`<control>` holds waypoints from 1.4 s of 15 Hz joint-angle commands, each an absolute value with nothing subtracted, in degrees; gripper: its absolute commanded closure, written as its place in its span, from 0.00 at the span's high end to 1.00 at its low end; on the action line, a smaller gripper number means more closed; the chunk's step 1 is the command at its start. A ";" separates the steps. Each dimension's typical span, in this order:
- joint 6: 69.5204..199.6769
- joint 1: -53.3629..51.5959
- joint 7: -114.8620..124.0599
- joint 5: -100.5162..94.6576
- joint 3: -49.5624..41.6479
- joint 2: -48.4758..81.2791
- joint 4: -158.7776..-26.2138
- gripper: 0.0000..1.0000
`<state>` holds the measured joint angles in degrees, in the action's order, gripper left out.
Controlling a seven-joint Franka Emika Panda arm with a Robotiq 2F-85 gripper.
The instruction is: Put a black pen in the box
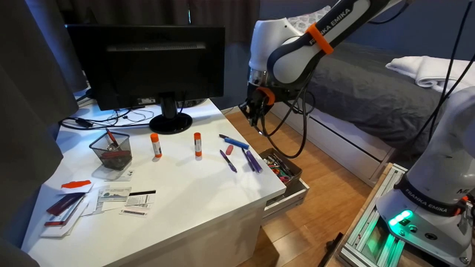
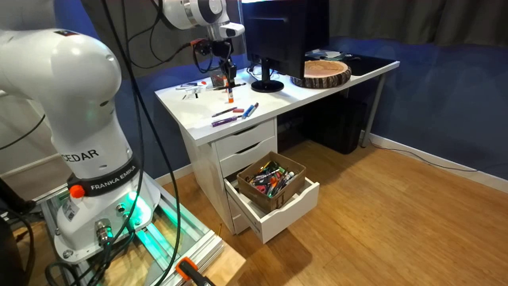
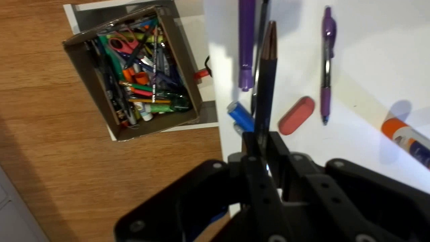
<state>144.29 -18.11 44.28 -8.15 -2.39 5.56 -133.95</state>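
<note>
My gripper (image 3: 262, 137) is shut on the black pen (image 3: 266, 80), a dark slim pen with a copper-coloured tip, in the wrist view. The pen sticks out beyond the fingers. In an exterior view the gripper (image 2: 230, 81) holds the dark pen (image 2: 240, 85) roughly level, above the desk. In an exterior view the gripper (image 1: 248, 114) is raised by the desk's edge; the pen is hard to make out there. The box (image 2: 287, 197) is brown cardboard with many pens and scissors inside, in an open drawer. It also shows in the wrist view (image 3: 180, 58), left of and above the gripper.
A purple marker (image 3: 247, 37), another slim dark pen (image 1: 248, 160), a purple pen (image 3: 326, 67), a red eraser (image 3: 296, 115) and a blue marker (image 1: 236, 143) lie near the desk edge. Glue sticks (image 1: 197, 144), a mesh cup (image 1: 117, 159) and a monitor (image 1: 148, 70) stand behind. The drawer (image 2: 289, 216) juts out.
</note>
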 commanded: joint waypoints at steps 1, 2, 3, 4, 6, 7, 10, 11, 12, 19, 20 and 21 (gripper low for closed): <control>144.55 -11.86 43.11 -11.33 -1.35 -0.91 -140.53 0.03; 145.29 -10.05 42.48 -11.53 -1.49 -1.42 -142.07 0.03; 145.81 -8.46 41.75 -11.72 -1.61 -1.86 -143.51 0.03; 146.07 -6.98 41.62 -12.48 -1.77 -2.33 -144.82 0.03; 147.84 -4.09 41.48 -13.90 -2.28 -2.17 -147.77 0.03; 149.07 -2.75 41.58 -14.98 -2.62 -1.69 -149.10 0.03; 153.08 1.01 43.45 -20.63 -4.16 0.73 -151.46 0.03; 150.03 0.01 41.47 -16.89 -2.74 0.12 -149.57 0.03; 150.53 0.68 41.33 -17.31 -3.11 0.41 -150.20 0.12; 150.50 0.44 41.20 -17.21 -2.54 0.50 -149.69 0.12; 150.50 0.45 41.20 -17.21 -2.54 0.50 -149.69 0.03; 150.88 0.56 41.01 -16.44 -2.64 2.32 -148.95 0.03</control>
